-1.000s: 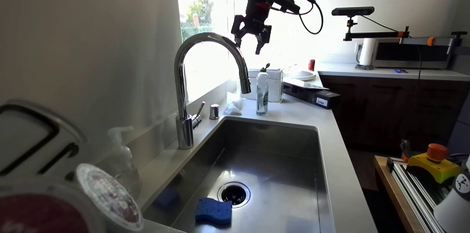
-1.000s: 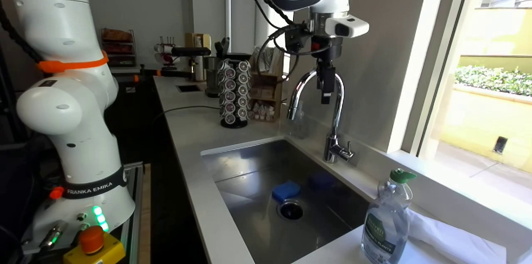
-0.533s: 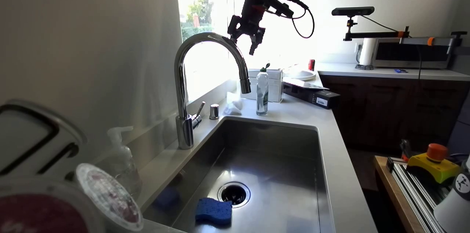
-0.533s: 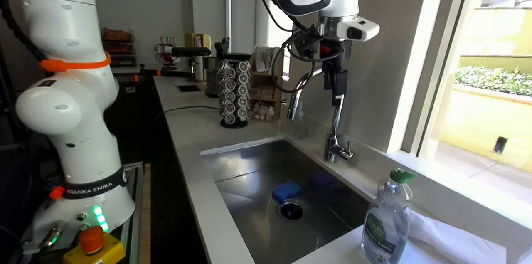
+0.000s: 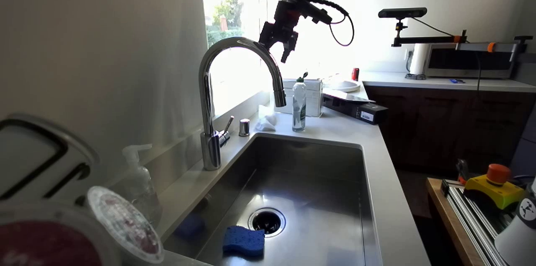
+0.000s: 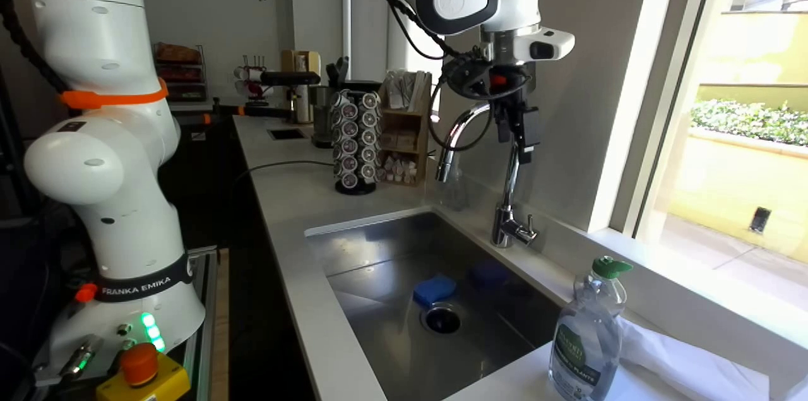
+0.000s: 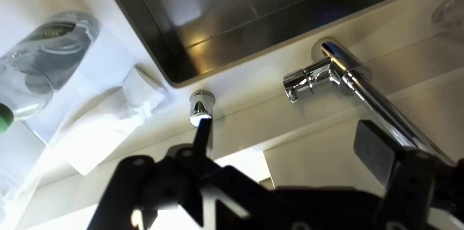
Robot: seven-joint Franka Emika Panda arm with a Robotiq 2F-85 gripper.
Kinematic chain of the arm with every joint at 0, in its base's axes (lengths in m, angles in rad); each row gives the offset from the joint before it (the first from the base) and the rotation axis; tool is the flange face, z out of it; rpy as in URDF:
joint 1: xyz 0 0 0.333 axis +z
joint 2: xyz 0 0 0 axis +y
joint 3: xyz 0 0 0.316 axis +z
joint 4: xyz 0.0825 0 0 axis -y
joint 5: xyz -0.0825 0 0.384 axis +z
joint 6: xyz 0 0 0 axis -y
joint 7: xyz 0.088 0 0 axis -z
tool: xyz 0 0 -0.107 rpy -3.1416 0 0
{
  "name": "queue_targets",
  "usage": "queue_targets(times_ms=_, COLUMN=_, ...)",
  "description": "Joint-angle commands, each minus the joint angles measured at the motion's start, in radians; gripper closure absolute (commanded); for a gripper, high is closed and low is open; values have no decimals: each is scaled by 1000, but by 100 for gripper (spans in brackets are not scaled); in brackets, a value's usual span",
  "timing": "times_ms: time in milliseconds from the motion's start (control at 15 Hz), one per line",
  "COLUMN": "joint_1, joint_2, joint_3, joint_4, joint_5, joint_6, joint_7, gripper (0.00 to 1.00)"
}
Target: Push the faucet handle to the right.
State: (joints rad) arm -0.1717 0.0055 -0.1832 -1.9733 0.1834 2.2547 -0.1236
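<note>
I hung high, my gripper (image 7: 288, 143) pointing down with its jaws spread wide, the finger pads (image 7: 373, 154) well apart. The chrome faucet handle (image 5: 229, 123) sat lower than my pads and apart from them; in the wrist view it lay at twelve o'clock from the gap between them. In an exterior view it tilted toward one o'clock, rising from the lower body of the gooseneck faucet (image 5: 211, 151). There one of my fingers (image 5: 267, 33) ran partly behind the arched spout (image 5: 234, 42), and I could not tell whether the two touched. A short chrome cap (image 5: 244, 127) stood just beside the handle, at three o'clock. In the stainless-steel sink (image 5: 322, 199), the blue sponge (image 5: 244, 241) rested by the drain (image 5: 266, 221), at eight o'clock from it. A clear pump bottle (image 5: 144, 186) stood at eight o'clock from the faucet's foot. In an exterior view the green-capped dish-soap bottle (image 6: 584, 341) stood at five o'clock from that foot, and the coffee-pod carousel (image 6: 356, 142) at ten o'clock, with my arm's white base (image 6: 110, 306) well apart at nine o'clock.
</note>
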Motion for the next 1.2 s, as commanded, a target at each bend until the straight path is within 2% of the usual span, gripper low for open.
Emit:
queue_targets(times_ms=0, joint_1=9, joint_2=39, joint_3=19, joint_4=-47, joint_5=34, joint_6=182, joint_7=-101, gripper=0)
queue_targets(times_ms=267, joint_1=2, joint_2=113, joint_3=60, joint_4=-34, joint_5=174, joint_6=246, joint_7=-287, gripper=0)
queue_targets(times_ms=600, joint_1=-35, joint_2=195, joint_3=105, joint_4=30, joint_5=288, joint_6=212, joint_7=-485, gripper=0)
queue_targets(times_ms=1000, joint_1=-84, joint_2=291, joint_3=127, joint_4=133, joint_5=293, joint_6=197, joint_7=-561, gripper=0)
queue_targets(times_ms=1067, joint_1=-75, joint_2=309, joint_3=119, joint_4=138, joint_5=258, joint_6=238, joint_7=-512, gripper=0)
queue_targets(times_ms=1133, joint_1=-81, joint_2=259, joint_3=126, joint_4=93, joint_5=265, joint_6=223, joint_7=-522, gripper=0)
